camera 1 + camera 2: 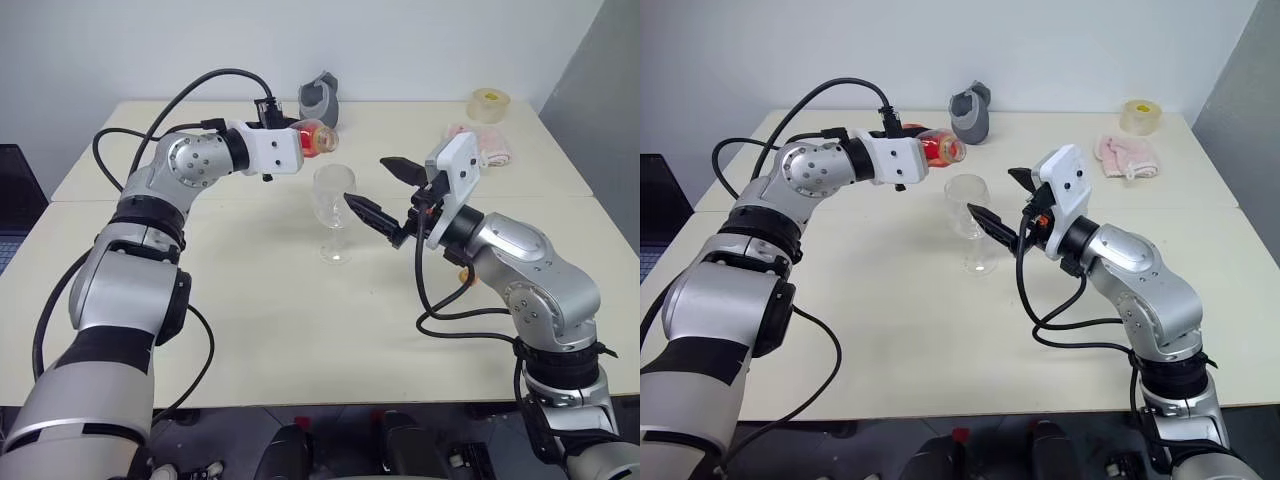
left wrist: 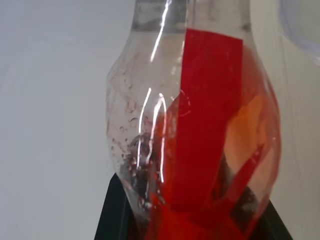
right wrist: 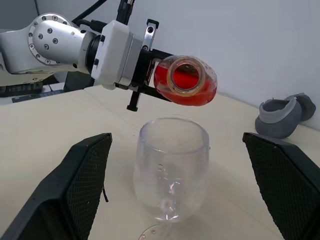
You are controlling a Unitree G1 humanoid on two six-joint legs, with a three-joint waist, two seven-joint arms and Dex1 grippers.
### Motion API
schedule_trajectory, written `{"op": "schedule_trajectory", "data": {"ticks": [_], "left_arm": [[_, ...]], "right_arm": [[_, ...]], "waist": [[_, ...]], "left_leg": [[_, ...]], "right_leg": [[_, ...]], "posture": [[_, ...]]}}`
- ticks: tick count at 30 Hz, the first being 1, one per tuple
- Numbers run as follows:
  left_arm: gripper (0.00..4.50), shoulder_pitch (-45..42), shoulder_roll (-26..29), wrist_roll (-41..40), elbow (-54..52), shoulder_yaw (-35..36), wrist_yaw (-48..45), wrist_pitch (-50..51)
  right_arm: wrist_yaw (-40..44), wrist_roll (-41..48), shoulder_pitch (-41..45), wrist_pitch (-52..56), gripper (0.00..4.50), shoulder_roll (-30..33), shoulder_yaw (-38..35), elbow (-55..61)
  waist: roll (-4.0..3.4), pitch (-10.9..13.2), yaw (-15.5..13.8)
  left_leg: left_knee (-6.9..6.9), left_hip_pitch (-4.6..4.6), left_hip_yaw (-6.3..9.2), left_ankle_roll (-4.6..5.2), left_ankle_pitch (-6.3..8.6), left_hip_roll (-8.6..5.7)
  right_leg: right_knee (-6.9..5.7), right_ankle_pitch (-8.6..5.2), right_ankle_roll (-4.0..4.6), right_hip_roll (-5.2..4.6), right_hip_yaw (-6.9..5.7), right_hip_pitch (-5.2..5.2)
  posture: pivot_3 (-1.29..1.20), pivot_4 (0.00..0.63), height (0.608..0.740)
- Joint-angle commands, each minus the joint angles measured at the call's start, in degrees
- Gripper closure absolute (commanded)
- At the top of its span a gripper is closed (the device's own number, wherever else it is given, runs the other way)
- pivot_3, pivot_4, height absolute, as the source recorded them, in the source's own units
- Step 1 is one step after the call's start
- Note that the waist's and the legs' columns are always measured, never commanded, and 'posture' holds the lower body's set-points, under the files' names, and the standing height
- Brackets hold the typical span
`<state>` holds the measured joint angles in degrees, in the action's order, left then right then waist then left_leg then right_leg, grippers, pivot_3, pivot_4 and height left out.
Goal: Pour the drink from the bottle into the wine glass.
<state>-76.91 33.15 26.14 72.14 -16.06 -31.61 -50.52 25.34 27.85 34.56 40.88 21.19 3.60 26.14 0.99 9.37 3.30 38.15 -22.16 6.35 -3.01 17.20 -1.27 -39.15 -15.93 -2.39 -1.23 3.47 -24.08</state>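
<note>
The wine glass [image 1: 333,200] stands upright near the middle of the table, and its bowl [image 3: 171,170] looks clear. My left gripper [image 1: 298,141] is shut on the bottle [image 1: 316,138], holding it tipped almost level just above and behind the glass rim. The bottle's open mouth [image 3: 184,77] faces the right wrist camera, and the red drink [image 2: 210,110] lies pooled in the bottle's belly. My right gripper [image 1: 365,180] is open just to the right of the glass. Its black fingers [image 3: 85,175] stand wide apart and short of the bowl, without touching it.
A grey rounded object [image 1: 320,98] sits at the table's back edge behind the bottle. A yellowish tape roll [image 1: 489,104] and a pink cloth [image 1: 485,145] lie at the back right. The beige table [image 1: 250,330] is bare toward me.
</note>
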Motion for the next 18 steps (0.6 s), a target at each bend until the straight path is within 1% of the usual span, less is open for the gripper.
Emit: {"op": "schedule_trajectory", "data": {"ticks": [1,9,13,18], "left_arm": [[3.60,-2.7,1.6,1.1,-0.7,-0.6,2.4,-1.6],[3.60,-4.7,3.3,4.0,-0.3,-2.4,4.8,-4.0],[3.60,-5.3,4.5,6.6,-0.5,-4.4,7.0,-6.4],[3.60,-5.8,5.1,7.5,-0.2,-5.2,7.8,-7.2]], "right_arm": [[0.5,-0.4,0.9,-2.4,0.00,-0.4,-0.4,0.7],[1.3,-2.1,0.3,-4.7,0.00,-0.8,0.5,-0.2],[1.3,-2.8,0.3,-5.6,0.00,-1.2,1.0,-0.7],[1.2,-3.2,0.1,-6.2,0.00,-1.6,1.1,-0.7]], "waist": [[0.00,0.0,0.0],[0.00,0.0,0.0],[0.00,0.0,0.1],[0.00,0.0,0.1]], "left_leg": [[0.00,0.00,0.00,0.00,0.00,0.00],[0.00,0.00,0.00,0.00,0.00,0.00],[0.00,0.00,-0.01,-0.01,-0.01,0.00],[0.01,0.00,0.00,-0.01,-0.01,-0.01]], "right_leg": [[0.00,0.00,0.00,0.00,0.00,0.00],[0.00,0.00,0.00,0.00,0.00,-0.01],[-0.02,0.00,0.00,0.00,0.01,-0.01],[-0.03,0.00,0.00,0.00,0.00,-0.01]], "posture": [[0.00,0.150,0.740],[0.00,0.150,0.740],[0.00,0.150,0.740],[0.00,0.150,0.740]]}}
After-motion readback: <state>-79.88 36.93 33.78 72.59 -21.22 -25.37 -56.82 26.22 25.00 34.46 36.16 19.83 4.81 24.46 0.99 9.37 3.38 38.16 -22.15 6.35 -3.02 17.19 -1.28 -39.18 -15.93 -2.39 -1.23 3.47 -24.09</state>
